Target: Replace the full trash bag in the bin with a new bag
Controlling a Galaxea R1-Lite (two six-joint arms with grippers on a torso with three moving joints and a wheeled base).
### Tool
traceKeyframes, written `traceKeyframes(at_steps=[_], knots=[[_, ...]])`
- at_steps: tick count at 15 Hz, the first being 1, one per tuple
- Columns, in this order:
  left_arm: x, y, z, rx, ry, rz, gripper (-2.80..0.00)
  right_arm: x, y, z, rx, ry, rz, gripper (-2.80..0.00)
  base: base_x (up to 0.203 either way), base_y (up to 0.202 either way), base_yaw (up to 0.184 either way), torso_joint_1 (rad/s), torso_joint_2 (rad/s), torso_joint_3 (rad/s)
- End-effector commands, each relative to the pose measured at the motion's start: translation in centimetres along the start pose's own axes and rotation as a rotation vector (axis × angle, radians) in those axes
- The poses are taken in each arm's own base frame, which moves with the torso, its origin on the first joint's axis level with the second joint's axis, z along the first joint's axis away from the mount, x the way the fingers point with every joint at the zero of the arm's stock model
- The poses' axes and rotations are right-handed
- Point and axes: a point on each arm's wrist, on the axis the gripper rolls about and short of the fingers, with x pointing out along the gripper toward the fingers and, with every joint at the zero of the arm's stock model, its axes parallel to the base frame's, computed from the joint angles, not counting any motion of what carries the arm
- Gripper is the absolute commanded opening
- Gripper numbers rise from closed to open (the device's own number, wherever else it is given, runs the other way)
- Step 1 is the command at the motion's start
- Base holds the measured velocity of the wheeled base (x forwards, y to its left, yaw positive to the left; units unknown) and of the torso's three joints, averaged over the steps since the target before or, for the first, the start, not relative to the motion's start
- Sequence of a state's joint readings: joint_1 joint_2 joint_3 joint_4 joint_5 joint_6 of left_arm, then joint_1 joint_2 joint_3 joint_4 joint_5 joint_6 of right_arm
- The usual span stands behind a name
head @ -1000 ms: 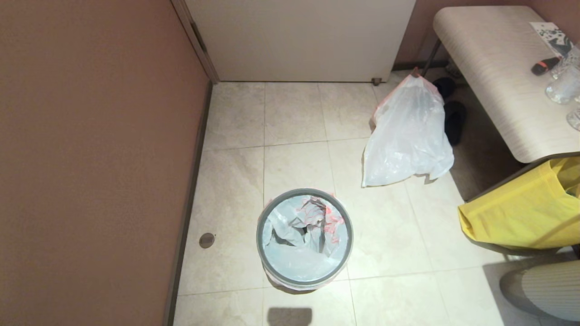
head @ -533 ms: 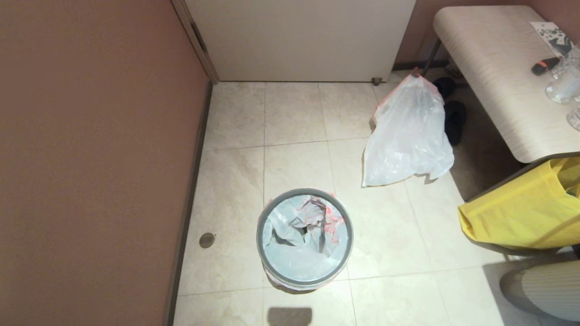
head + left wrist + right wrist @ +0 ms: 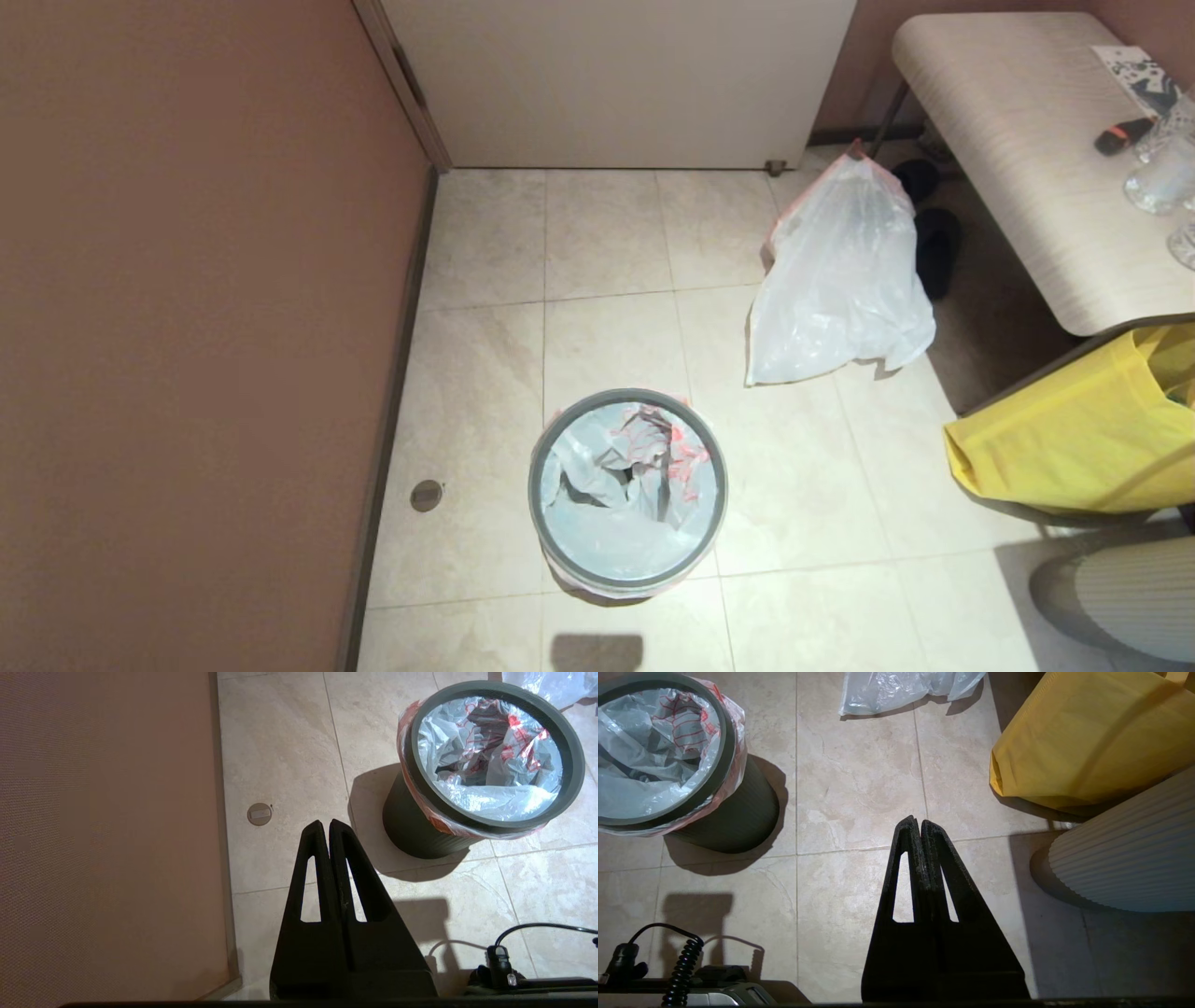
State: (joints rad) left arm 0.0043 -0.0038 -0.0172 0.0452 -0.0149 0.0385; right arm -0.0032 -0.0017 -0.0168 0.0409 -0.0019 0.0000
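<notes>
Grippers, left (image 3: 329, 823) & right (image 3: 920, 820), both pinched closed, empty; your round black plastic bin (image 3: 627, 493) w/ limp white bag (image 3: 607, 504) sits mid-floor.

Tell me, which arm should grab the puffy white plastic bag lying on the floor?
Probably the right: the bulging white plastic bag lies on the robot's right, beyond the shut right gripper; the left gripper sits by the brown wall.
</notes>
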Motion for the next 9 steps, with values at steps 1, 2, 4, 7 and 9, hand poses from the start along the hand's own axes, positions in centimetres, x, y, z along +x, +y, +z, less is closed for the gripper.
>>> traceKeyframes(at_steps=[1, 2, 4, 7, 9], knots=[[0.04, 0.00, 0.01, -0.004, 0.002, 0.001, -2.80, 0.02, 0.00, 0.00, 0.003, 0.004, -0.001, -2.80, 0.000, 0.000, 0.000, 0.000, 0.00, 0.000], [0.04, 0.01, 0.00, -0.022, 0.002, 0.004, -2.80, 0.02, 0.00, 0.00, 0.003, 0.004, -0.001, -2.80, 0.000, 0.000, 0.000, 0.000, 0.00, 0.000], [0.04, 0.01, 0.03, -0.039, -0.001, 0.006, -2.80, 0.02, 0.00, 0.00, 0.003, 0.004, -0.001, -2.80, 0.000, 0.000, 0.000, 0.000, 0.00, 0.000], [0.04, 0.01, 0.01, -0.039, 0.001, 0.006, -2.80, 0.02, 0.00, 0.00, 0.002, 0.004, -0.001, -2.80, 0.000, 0.000, 0.000, 0.000, 0.00, 0.000], [0.04, 0.01, 0.01, -0.039, 0.001, 0.006, -2.80, 0.02, 0.00, 0.00, 0.002, 0.004, -0.001, -2.80, 0.000, 0.000, 0.000, 0.000, 0.00, 0.000]])
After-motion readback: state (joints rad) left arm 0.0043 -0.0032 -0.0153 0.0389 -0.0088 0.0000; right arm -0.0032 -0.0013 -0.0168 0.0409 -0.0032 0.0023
